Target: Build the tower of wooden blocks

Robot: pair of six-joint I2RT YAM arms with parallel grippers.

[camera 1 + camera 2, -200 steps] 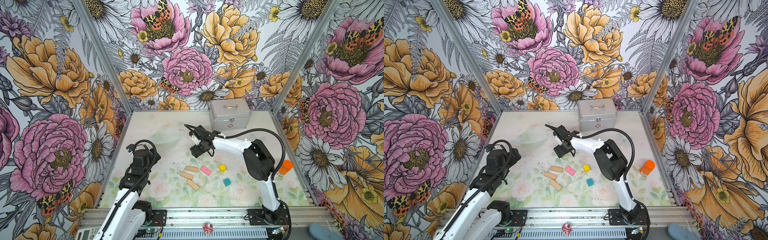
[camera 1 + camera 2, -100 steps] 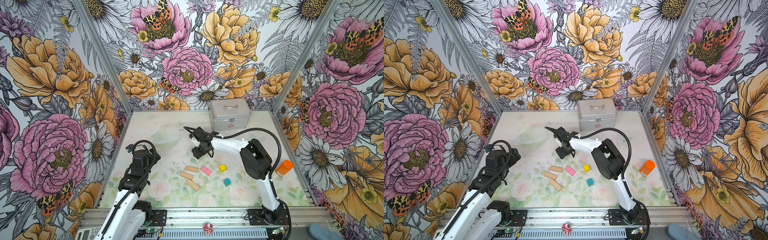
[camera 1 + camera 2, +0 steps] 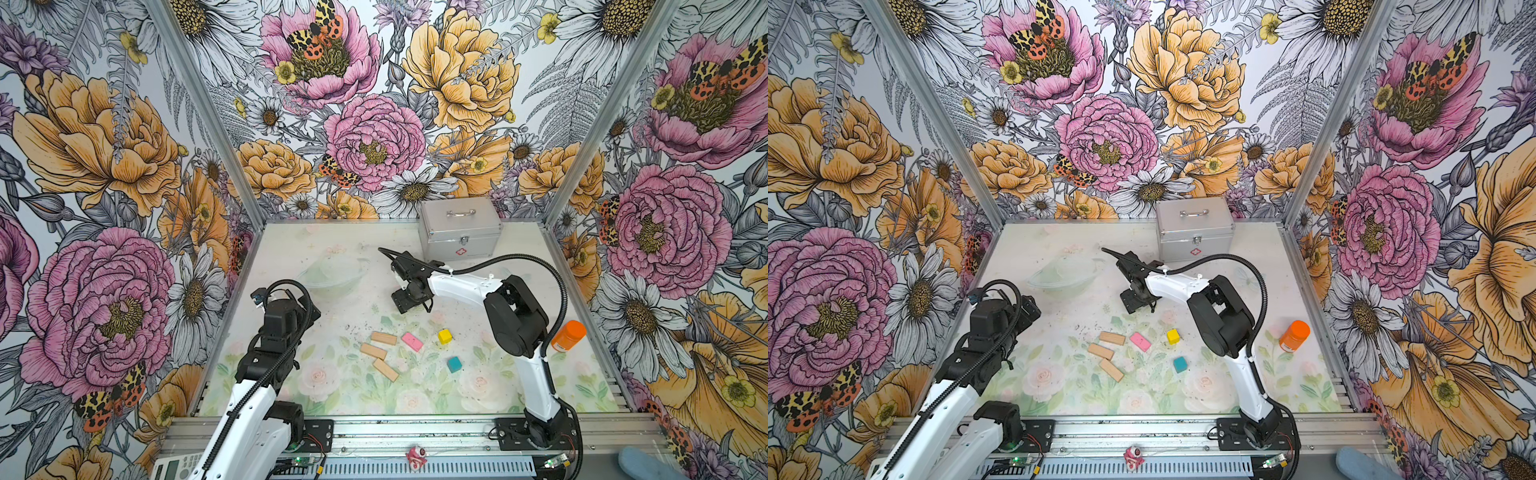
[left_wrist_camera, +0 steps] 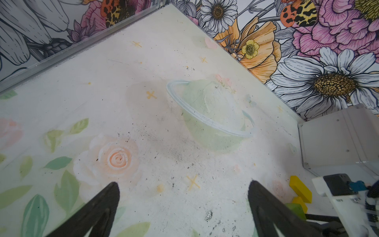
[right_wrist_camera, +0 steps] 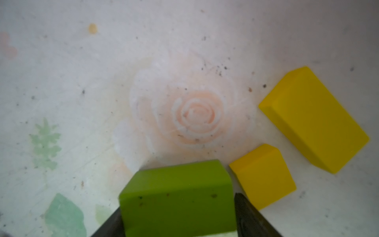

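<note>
With the right gripper point(image 5: 177, 205) barely shifted, its jaws bracketed the green wooden bar point(image 5: 176, 184) beside the yellow wooden cube point(image 5: 262, 176), pinch undeterminable; the left gripper point(image 4: 182, 188) stood spread, empty; stacking remained unstarted.

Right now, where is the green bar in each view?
Both top views: not visible; the right hand covers it.
Left wrist: a corner of the green bar, near the yellow slab.
Right wrist: the bar sits between the right hand's fingers.
Landmark: the yellow slab, in both wrist views.
</note>
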